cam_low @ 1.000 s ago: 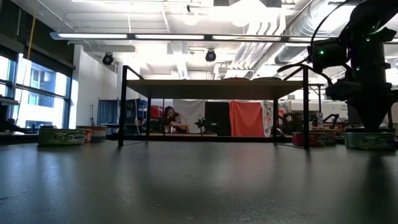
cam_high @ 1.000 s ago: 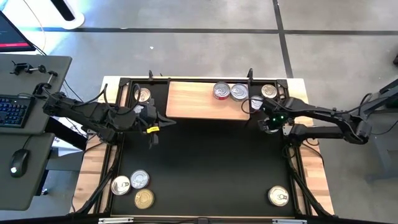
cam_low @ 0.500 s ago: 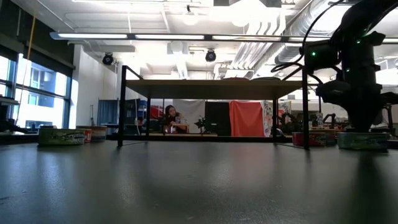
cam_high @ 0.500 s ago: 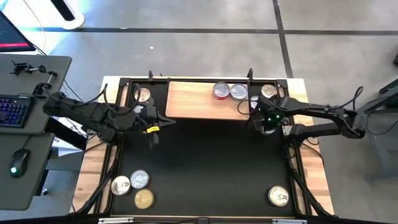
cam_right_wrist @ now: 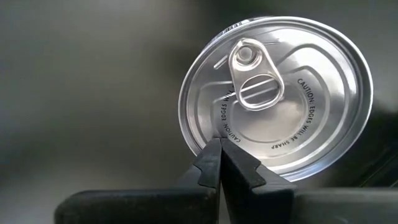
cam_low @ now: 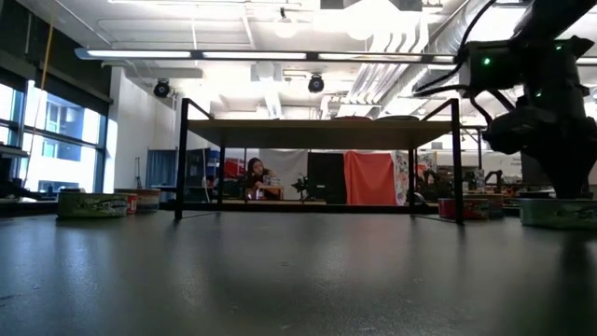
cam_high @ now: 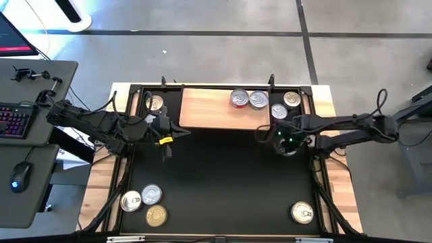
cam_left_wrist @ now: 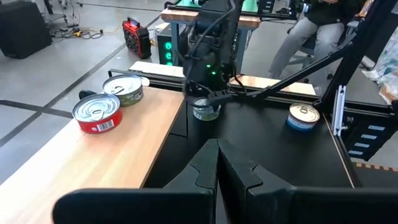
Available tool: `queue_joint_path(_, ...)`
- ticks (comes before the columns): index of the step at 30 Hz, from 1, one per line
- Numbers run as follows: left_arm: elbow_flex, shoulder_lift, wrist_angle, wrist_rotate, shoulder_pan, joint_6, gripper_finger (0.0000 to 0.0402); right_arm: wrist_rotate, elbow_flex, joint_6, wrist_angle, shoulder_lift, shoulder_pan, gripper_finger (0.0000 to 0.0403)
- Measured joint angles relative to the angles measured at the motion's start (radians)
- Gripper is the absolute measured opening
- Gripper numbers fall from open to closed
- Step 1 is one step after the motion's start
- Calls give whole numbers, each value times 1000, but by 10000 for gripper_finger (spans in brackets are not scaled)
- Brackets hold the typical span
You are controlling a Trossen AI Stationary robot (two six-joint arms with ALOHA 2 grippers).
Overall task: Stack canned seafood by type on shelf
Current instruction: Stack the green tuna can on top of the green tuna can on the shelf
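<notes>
The wooden shelf (cam_high: 209, 111) stands at the far side of the black mat. It carries a red-sided tin (cam_high: 239, 99) and a silver-lidded tin (cam_high: 259, 100). Two more tins (cam_high: 278, 111) (cam_high: 291, 100) stand on the mat off its right end. My right gripper (cam_high: 285, 140) is shut and points down over a silver-lidded tin (cam_right_wrist: 280, 93), which stands flat on the mat near the shelf's right front corner. In the high view the gripper hides most of this tin. My left gripper (cam_left_wrist: 217, 163) is shut on nothing and hovers level by the shelf's left front corner. My right gripper sets its shut fingertips (cam_right_wrist: 210, 155) on the tin's lid, just inside the rim (cam_right_wrist: 205, 134) on the side opposite the pull tab. The fingers come from above, pointing down. The tin (cam_low: 558, 213) stands upright on the mat under them.
Two tins sit on the mat left of the shelf. Three tins (cam_high: 130, 200) (cam_high: 151, 194) (cam_high: 156, 215) cluster at the near left and one (cam_high: 302, 212) stands at the near right. The middle of the mat is bare. Black frame rails run along the table's edges.
My right gripper, still shut, has swung toward the table's near edge and slightly leftward, away from the shelf's right end, its wrist rolling a little. In the low view the tin under it has shifted along the mat with it.
</notes>
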Motion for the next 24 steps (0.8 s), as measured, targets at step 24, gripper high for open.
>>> queue_joint_path(24, 1, 133, 9, 136, 0, -3, 0, 104, -3, 404, 613, 130, 467, 0)
